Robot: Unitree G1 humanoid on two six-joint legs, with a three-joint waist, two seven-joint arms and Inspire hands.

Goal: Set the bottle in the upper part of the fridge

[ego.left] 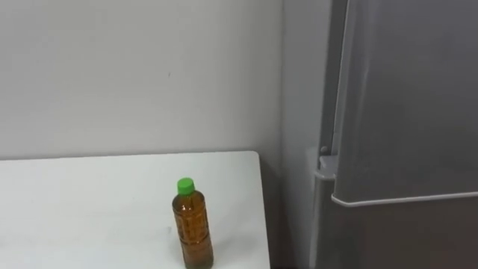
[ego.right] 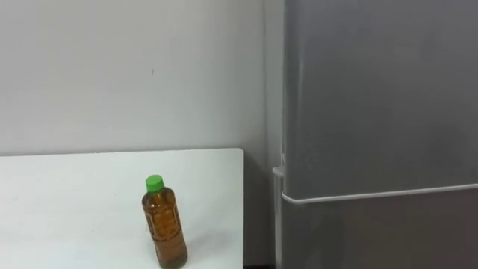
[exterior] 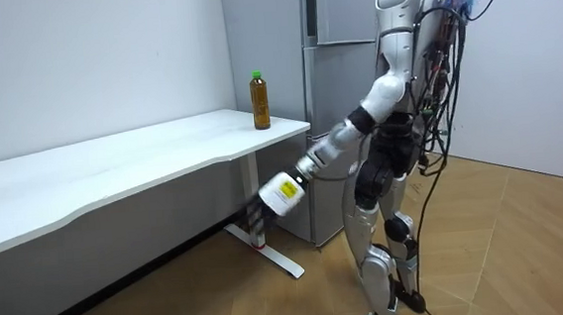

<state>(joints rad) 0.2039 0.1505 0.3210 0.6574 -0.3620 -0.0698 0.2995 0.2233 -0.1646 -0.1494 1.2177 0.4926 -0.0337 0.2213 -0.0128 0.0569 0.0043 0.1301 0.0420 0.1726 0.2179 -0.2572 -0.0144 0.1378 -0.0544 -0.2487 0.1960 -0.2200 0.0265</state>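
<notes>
A clear bottle (ego.left: 193, 228) of amber drink with a green cap stands upright on the white table (ego.left: 89, 202), close to the table's right end. In the room view the bottle (exterior: 260, 99) sits at the table end nearest the fridge. The grey fridge (ego.left: 418, 97) stands just right of the table, its upper door slightly ajar and the lower one shut, with the seam between upper and lower door at about cap height. I stand facing the table end and the fridge. My left hand (exterior: 276, 195) hangs low, below the table edge and well under the bottle.
A plain wall runs behind the table and fridge. A narrow gap separates the table's right end from the fridge side (ego.left: 302, 112). The table's leg and foot (exterior: 274, 259) rest on the wooden floor near my legs.
</notes>
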